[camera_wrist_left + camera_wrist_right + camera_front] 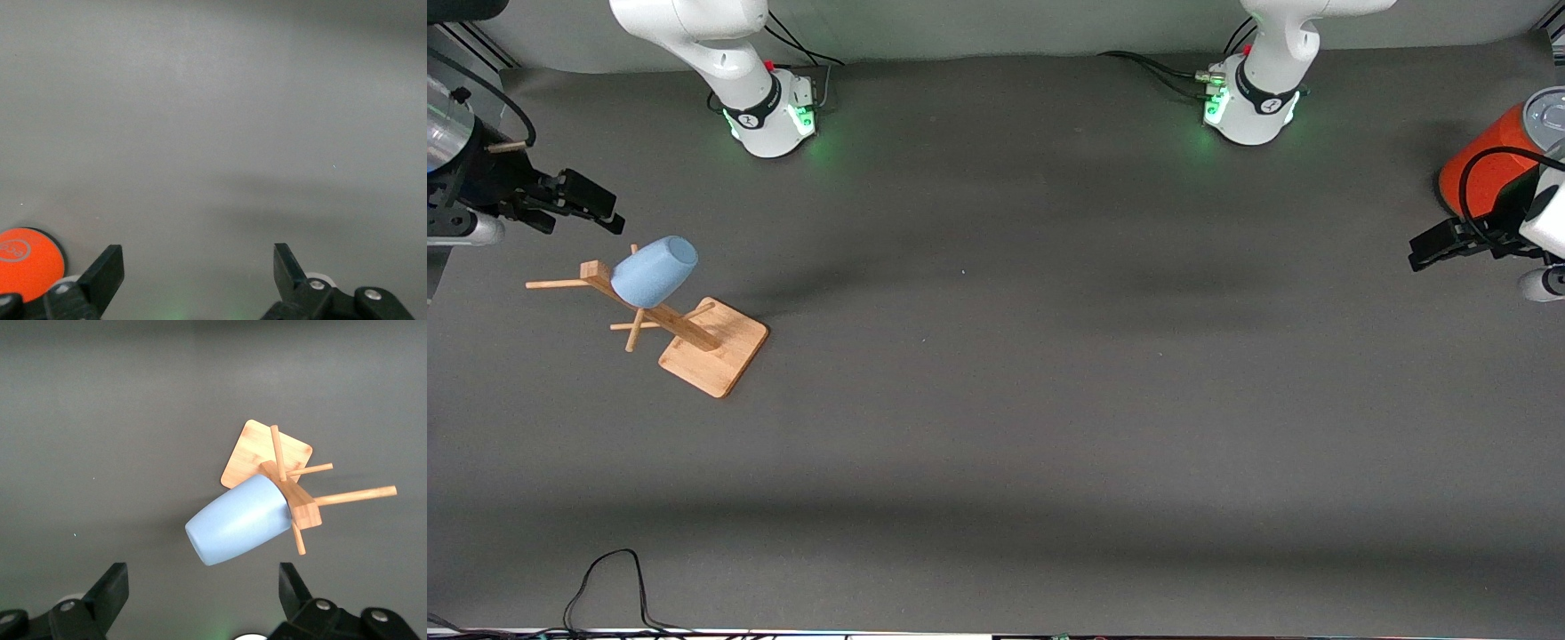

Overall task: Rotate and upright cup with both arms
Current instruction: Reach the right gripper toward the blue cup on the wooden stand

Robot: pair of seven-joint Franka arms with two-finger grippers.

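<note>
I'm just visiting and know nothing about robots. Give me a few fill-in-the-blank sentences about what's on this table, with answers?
1. The pale-blue cup hangs on a peg of a ____ rack.
2. Both the left gripper and the right gripper have their fingers ____.
3. The orange-red can stands at the ____ arm's end of the table.
4. The cup is closer to the ____ gripper.

Missing words: wooden; open; left; right

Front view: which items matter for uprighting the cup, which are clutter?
In play:
- cup, hung tilted on a peg
- wooden rack holding it
- right pincer, open, beside the cup
- left pincer, open, waiting by the can

Clutter:
- orange-red can
</note>
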